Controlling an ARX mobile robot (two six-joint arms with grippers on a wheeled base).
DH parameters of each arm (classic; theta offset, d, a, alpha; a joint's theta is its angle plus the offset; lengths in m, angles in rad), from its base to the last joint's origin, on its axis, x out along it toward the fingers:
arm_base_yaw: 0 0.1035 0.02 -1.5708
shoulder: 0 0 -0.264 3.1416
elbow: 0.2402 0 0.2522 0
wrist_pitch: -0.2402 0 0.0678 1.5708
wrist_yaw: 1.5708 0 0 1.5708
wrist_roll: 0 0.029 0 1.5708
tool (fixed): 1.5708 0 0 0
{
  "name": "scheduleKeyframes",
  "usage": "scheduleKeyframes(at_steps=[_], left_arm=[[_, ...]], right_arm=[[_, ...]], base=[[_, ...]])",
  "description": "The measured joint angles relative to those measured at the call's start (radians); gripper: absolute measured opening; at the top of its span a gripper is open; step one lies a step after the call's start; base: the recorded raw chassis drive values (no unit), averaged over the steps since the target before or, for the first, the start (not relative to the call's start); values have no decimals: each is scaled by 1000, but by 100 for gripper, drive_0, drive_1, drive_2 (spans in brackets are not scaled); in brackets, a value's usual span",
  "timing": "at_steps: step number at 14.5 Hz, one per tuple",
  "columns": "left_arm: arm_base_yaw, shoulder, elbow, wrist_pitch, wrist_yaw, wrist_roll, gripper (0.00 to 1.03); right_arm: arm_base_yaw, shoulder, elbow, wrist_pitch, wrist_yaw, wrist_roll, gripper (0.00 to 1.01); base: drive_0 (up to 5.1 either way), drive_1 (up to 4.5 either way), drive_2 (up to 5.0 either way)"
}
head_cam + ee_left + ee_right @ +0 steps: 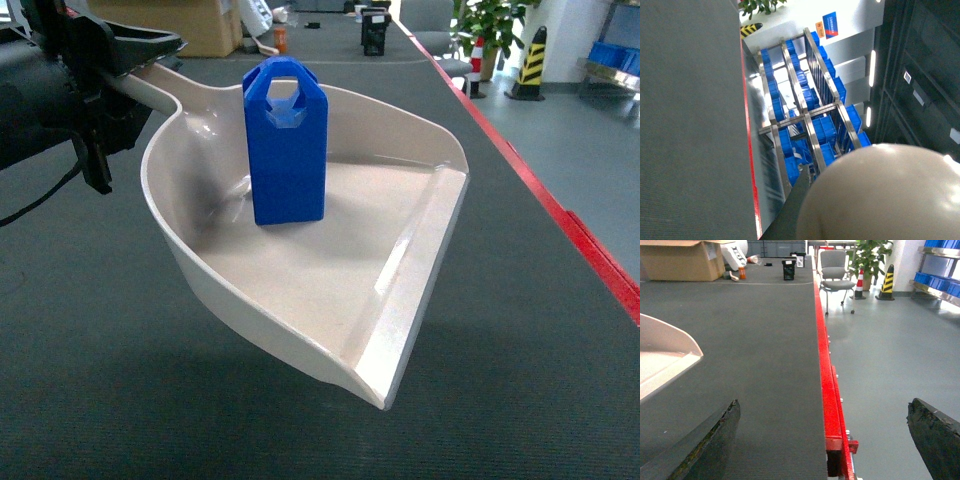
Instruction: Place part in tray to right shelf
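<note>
Left gripper clamps the tray handle, tray held above the table, blue part upright near its back wall, right gripper spread and empty; carry level and slow so the part won't topple.

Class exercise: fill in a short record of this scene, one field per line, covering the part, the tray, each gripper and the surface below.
part: blue part standing upright inside the tray, near its back wall
tray: beige tray lifted above the table, held by its handle
left gripper: left gripper shut on the tray handle
right gripper: right gripper open, holding nothing, fingers wide apart
surface: dark grey table with a red edge
</note>
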Motion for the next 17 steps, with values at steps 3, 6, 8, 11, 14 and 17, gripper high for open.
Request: scheduleKeyframes(at_steps=[3, 6, 8, 11, 14, 17], left_arm=[[-5, 0, -1, 0, 2, 0, 12], [-6, 0, -2, -1, 2, 1, 12], [-6, 0, -2, 0, 3, 0, 12], [-7, 0, -2, 0, 5, 0, 12], [-6, 0, -2, 3, 1, 0, 12], [-6, 0, -2, 0, 2, 0, 12]], right_arm=[[0, 0, 0, 2, 0, 1, 98], [0, 0, 0, 4, 0, 1, 98], [0, 1, 0, -3, 0, 1, 98], [0, 0, 0, 4, 0, 1, 98], [0, 0, -1, -2, 1, 1, 98], [0, 0, -1, 4, 0, 1, 98]], base=[[484, -257, -257], [493, -247, -247], [499, -242, -242], [489, -252, -252], [486, -255, -255], [495, -246, -246]])
